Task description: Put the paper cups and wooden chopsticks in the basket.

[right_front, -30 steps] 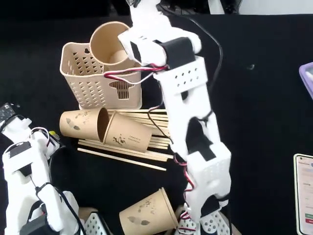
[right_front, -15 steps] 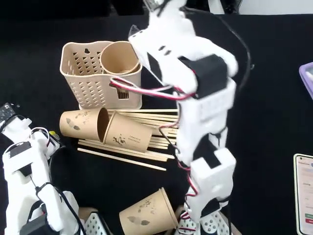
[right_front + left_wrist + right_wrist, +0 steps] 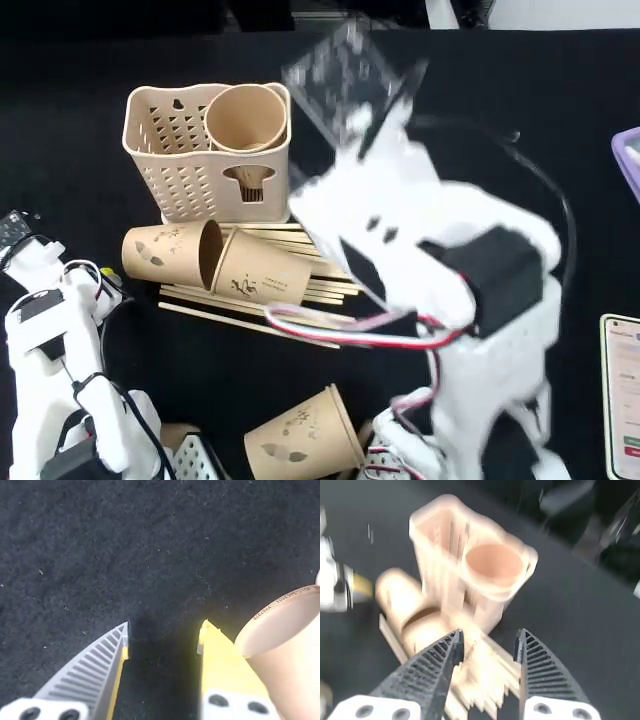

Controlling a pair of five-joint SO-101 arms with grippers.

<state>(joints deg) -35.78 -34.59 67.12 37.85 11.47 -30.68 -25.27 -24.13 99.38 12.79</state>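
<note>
Since a second ago the right arm (image 3: 440,230) has let go of the cup it held tilted over the basket and has swung back toward its base, smeared with motion in the high view; that upright cup (image 3: 245,115) now sits mouth up in the right-hand corner of the basket (image 3: 180,170). Everything else lies as it did. From the left, my left arm (image 3: 50,340) rests low at the table's near left corner, and the left gripper (image 3: 162,632) hangs just over the black table (image 3: 150,540) with its jaws well apart and nothing between them; a paper cup's rim (image 3: 285,640) sits just beside the outer face of its yellow finger. Next come one lying cup (image 3: 160,252) and a second lying cup (image 3: 262,275), brown paper with dark leaf marks, on their sides and touching in front of the beige perforated basket. They rest on the wooden chopsticks (image 3: 240,312), a loose pale bundle running left to right. A fourth cup (image 3: 295,437) lies on its side near the arms' bases. Farther right, the right gripper (image 3: 489,635) hangs above the sticks and basket, its black ribbed jaws wide open and holding nothing.
</note>
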